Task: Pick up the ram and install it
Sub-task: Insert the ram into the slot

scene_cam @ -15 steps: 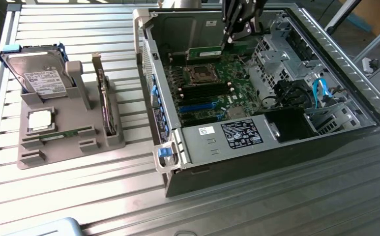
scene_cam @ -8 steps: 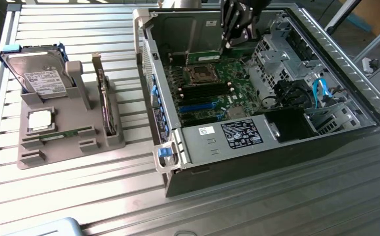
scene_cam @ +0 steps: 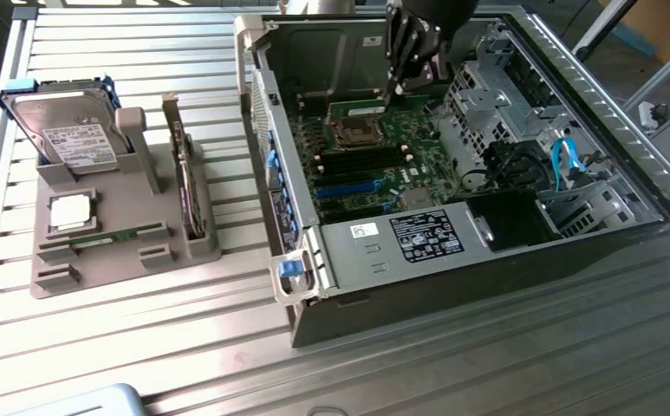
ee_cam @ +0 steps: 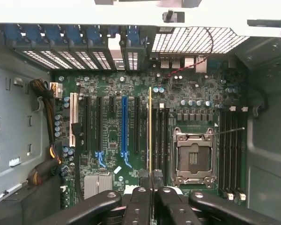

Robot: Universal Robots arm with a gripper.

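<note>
The jaws are pinched almost shut on the long, thin green circuit-board ram (ee_cam: 150,131), held edge-on above the black memory slots (ee_cam: 160,140) beside the silver processor socket (ee_cam: 192,157), apparently to line it up for seating.

Case (scene_cam: 311,52) open on top: free room above motherboard (scene_cam: 369,165). Exterior view, from tool (scene_cam: 410,85): drive cage (scene_cam: 491,95) close at 3 o'clock, power supply (scene_cam: 416,236) at 6.
</note>
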